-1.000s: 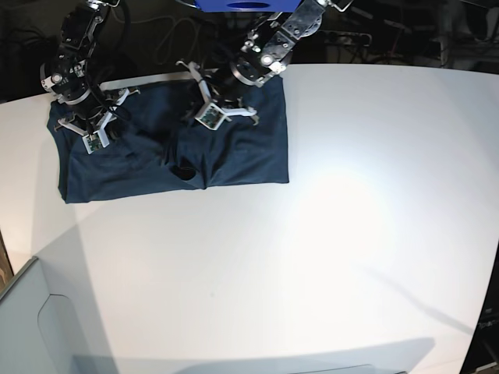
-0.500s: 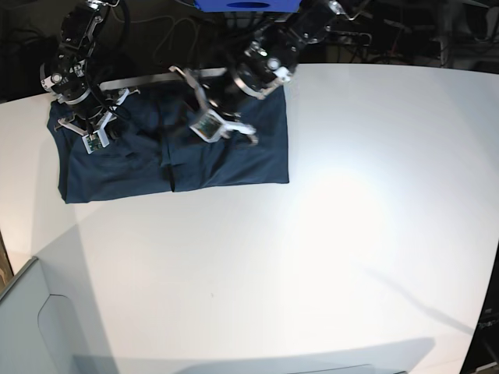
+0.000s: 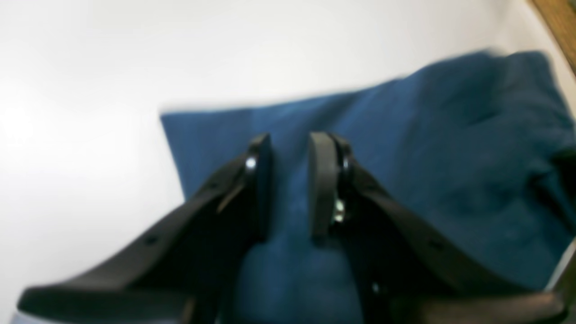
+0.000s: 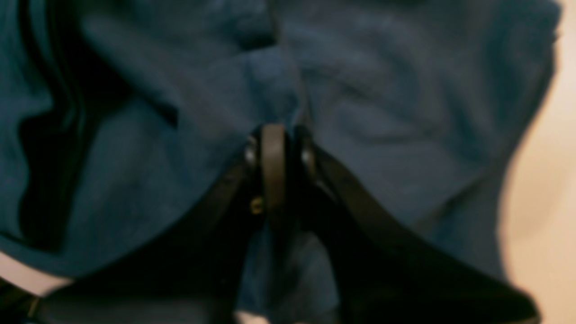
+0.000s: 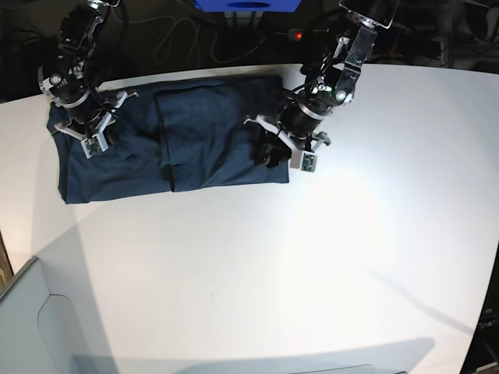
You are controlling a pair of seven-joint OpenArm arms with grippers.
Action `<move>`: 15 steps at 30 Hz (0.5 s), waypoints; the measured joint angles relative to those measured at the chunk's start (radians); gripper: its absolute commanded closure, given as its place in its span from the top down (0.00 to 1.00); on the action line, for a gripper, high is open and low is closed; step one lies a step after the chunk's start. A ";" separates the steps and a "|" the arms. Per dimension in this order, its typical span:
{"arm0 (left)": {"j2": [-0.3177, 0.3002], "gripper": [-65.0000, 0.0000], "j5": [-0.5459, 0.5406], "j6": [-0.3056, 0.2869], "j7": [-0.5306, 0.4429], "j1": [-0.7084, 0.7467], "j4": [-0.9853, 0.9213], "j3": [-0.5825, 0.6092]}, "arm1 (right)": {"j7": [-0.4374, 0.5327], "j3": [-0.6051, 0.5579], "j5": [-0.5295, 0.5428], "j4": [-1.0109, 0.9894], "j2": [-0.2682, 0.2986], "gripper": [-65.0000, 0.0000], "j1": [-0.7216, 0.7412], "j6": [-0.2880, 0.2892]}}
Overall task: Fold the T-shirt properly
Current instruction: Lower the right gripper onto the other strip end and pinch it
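The navy T-shirt (image 5: 195, 136) lies folded at the tabletop's (image 5: 327, 257) ten o'clock, the left gripper (image 3: 290, 180) above its three o'clock edge with fingers narrowly parted and empty, while the right gripper (image 4: 281, 148) hovers nearly closed and empty above the fabric at nine o'clock.

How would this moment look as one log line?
shirt: partly folded, flat on table | left gripper: open above shirt | right gripper: nearly closed above shirt
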 measured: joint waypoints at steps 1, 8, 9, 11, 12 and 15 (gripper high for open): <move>0.004 0.22 -0.001 -0.001 -0.001 0.000 -0.009 -0.001 | -0.003 0.002 0.000 0.026 0.000 0.24 0.000 0.000; 0.013 0.22 0.000 -0.004 -0.003 -0.036 -0.032 0.001 | 0.008 0.038 0.009 0.118 -0.005 0.63 0.008 0.000; 0.012 0.22 0.000 -0.004 -0.003 -0.031 -0.035 0.001 | 0.001 0.061 0.008 0.114 -0.008 0.65 0.021 0.000; 0.012 0.22 0.000 -0.003 -0.001 -0.026 -0.038 0.001 | -0.023 0.106 0.005 0.082 -0.006 0.67 0.055 0.000; 0.013 0.22 0.000 -0.004 0.000 -0.027 -0.038 0.001 | -0.051 0.127 0.007 0.060 -0.007 0.68 0.078 0.000; 0.013 0.22 0.000 -0.004 0.000 -0.032 -0.038 0.000 | -0.108 0.203 0.009 -0.016 -0.010 0.68 0.144 0.000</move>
